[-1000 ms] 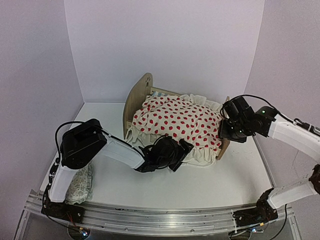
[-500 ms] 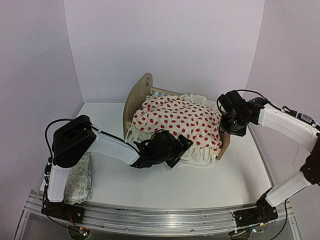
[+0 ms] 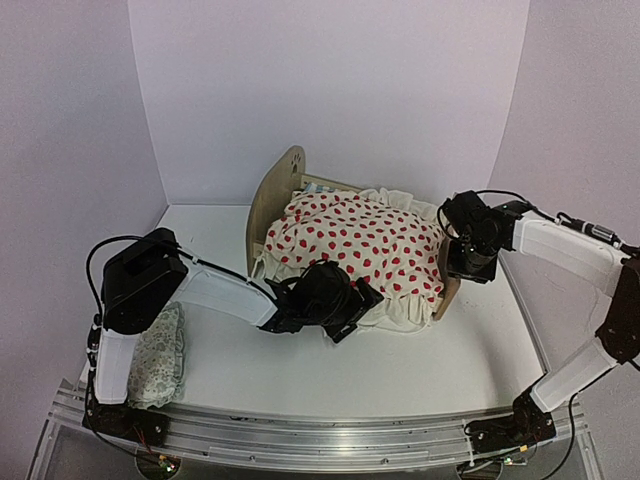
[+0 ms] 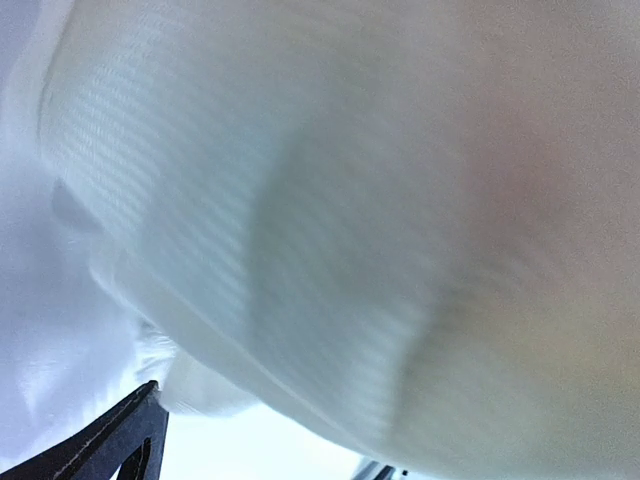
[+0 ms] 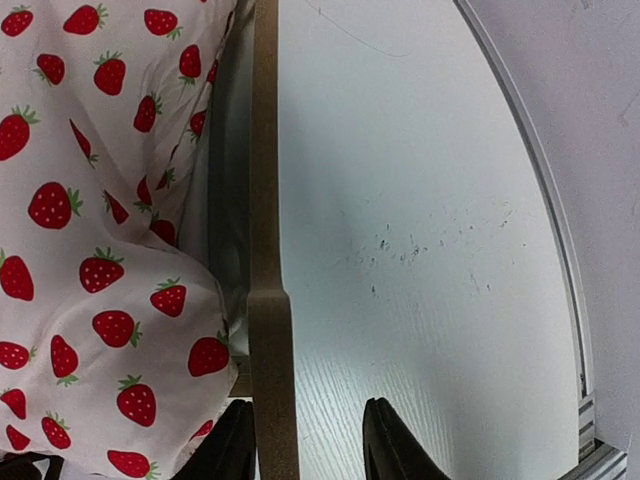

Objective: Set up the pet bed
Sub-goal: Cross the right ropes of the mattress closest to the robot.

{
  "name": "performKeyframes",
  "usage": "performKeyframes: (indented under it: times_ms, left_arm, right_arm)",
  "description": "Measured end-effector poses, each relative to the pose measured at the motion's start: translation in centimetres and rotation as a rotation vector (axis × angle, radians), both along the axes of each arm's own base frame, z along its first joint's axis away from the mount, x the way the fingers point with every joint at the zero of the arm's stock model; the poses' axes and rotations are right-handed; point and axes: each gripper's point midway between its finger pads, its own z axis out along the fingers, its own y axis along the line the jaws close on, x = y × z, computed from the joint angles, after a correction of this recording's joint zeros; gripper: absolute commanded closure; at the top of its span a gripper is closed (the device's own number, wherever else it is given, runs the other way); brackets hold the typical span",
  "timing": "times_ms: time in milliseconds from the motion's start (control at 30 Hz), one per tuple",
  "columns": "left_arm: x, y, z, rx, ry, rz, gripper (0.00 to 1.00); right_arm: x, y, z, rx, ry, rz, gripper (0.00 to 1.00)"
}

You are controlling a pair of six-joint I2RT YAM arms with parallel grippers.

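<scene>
while left hand point(image 3: 357, 310) gapes by blanket point(image 3: 350, 235), right hand point(image 5: 308, 415), half-open, straddles the footboard point(image 5: 265, 200).

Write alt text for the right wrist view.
The right gripper, open, straddles the edge of a thin wooden bed board, with a gap showing on the board's right side. Left of the board lies a white blanket printed with red strawberries; right of it is white table.

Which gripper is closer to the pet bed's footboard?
Right. The right gripper straddles the footboard; the left gripper sits at the blanket's near edge, along the bed's side.
</scene>
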Motion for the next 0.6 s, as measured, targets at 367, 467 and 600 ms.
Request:
performKeyframes:
  times_ms: [367,467,600]
  left_arm:
    - [-1.0,1.2,0.1,0.11,-0.033,-0.089,0.01]
    - [-1.0,1.5,1.2,0.165,-0.09,-0.131,0.01]
    - [-0.7,1.5,3.3,0.256,-0.222,-0.222,0.03]
  right_arm:
    - [-0.2,1.2,-1.7,0.044,0.062,0.035,0.99]
    - [-0.1,1.4,-1.7,0.074,0.065,0.035,1.0]
    - [-0.1,1.6,-1.6,0.097,0.074,0.037,1.0]
